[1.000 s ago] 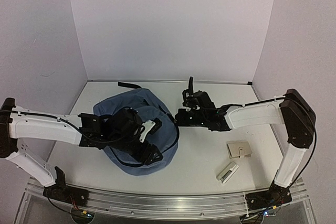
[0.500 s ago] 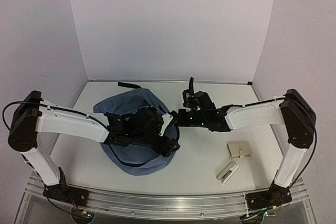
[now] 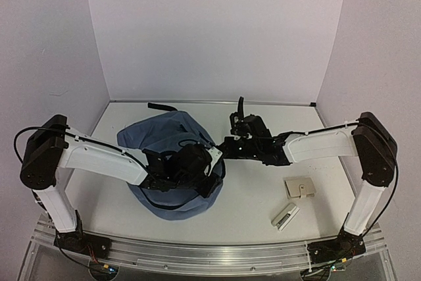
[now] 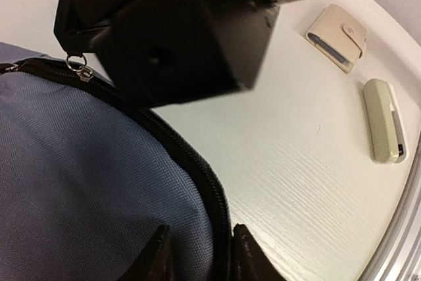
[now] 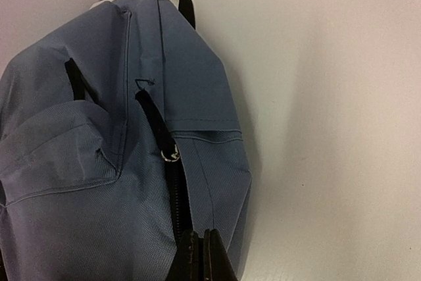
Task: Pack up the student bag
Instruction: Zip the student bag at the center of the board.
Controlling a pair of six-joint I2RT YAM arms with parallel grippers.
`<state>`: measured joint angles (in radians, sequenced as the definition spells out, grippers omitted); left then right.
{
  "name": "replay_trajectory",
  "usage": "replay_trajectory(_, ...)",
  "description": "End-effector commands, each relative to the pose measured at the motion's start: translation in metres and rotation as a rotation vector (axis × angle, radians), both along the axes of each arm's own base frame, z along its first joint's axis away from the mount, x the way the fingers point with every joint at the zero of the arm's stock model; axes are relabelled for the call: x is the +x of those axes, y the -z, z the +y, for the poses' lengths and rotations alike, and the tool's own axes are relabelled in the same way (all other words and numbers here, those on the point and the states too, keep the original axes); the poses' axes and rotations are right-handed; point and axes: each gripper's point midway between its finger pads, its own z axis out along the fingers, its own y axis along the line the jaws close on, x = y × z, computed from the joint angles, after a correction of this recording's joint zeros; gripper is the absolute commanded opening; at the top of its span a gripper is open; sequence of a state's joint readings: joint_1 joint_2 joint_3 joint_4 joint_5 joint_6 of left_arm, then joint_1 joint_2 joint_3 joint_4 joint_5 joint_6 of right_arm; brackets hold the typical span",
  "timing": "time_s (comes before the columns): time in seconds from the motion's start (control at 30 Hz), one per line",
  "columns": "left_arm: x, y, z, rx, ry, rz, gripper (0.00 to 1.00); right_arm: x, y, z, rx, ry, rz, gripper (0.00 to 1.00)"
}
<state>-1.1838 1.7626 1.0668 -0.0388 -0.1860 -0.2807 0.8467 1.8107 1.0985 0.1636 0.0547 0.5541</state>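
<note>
One blue bag (image 3: pixel 168 139) lies left of centre on the tabletop (image 3: pixel 250 195), contents hidden. The left pincer (image 4: pixel 200 258) is closing on its zip edge; the right pincer (image 5: pixel 202 255) is clenched there. A wallet (image 3: pixel 300 187) lies outside.

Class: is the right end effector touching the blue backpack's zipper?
Touching. The right wrist view shows the right end effector shut on the black zipper of the blue backpack, no gap.

No legible txt anywhere, incl. student bag (image 3: pixel 164 137), afaict.
</note>
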Motion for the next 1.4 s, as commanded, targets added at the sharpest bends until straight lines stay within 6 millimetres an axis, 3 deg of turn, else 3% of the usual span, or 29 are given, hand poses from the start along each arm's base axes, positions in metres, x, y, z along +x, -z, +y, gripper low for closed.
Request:
replay_trajectory(0.0,0.005,-0.015,-0.009,-0.037,-0.030,-0.050,0.20,0.009,-0.031,-0.002,0.058,0.035,-0.066,0.00)
replay_trajectory(0.17,0.002,-0.016,-0.004,-0.047,-0.043,-0.038,0.00,0.009,-0.030,-0.003,0.057,0.035,-0.066,0.00)
replay_trajectory(0.5,-0.023,-0.029,0.017,-0.129,0.000,0.033,0.00,0.010,-0.032,0.002,0.070,0.027,-0.063,0.00)
replay_trajectory(0.77,-0.055,-0.023,0.037,-0.102,0.074,0.165,0.00,0.017,-0.035,0.011,0.086,0.023,-0.070,0.00)
replay_trajectory(0.97,-0.075,-0.021,0.037,-0.131,0.119,0.268,0.00,0.021,-0.035,0.020,0.103,0.025,-0.070,0.00)
replay_trajectory(1.37,-0.095,-0.012,0.045,-0.113,0.164,0.368,0.00,0.038,-0.025,0.038,0.119,0.046,-0.061,0.00)
